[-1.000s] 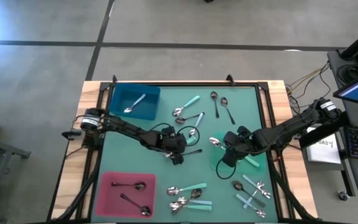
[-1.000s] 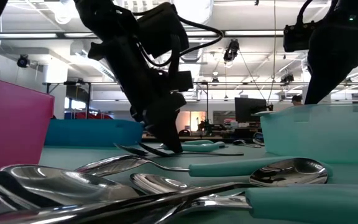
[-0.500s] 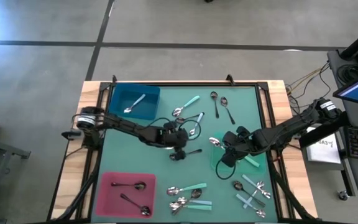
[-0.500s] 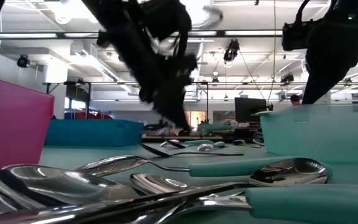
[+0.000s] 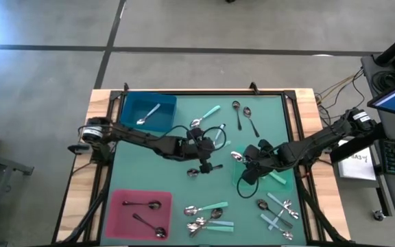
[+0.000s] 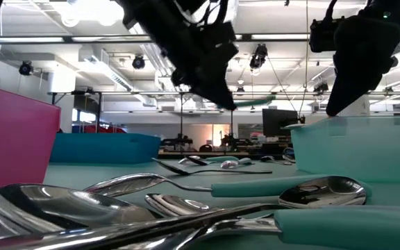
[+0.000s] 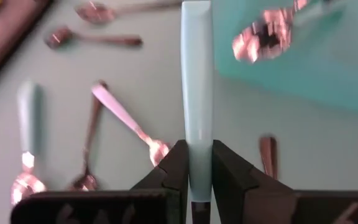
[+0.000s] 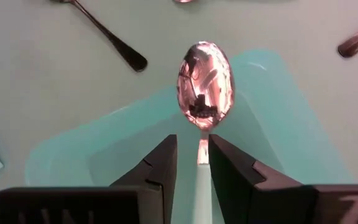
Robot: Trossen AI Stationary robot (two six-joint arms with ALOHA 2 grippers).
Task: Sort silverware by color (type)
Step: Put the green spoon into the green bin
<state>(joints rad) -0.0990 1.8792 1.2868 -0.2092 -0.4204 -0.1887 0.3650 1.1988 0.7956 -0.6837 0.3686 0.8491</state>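
Left claw clenches a mint-handled spoon lengthwise, handle-forward; right claw (image 8: 200, 163) is part open and empty, over a spoon in the mint bin.

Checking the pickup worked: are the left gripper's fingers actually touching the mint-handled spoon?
Touching. The left wrist view shows the left gripper with both fingers pressed against the mint-handled spoon, no gap either side.
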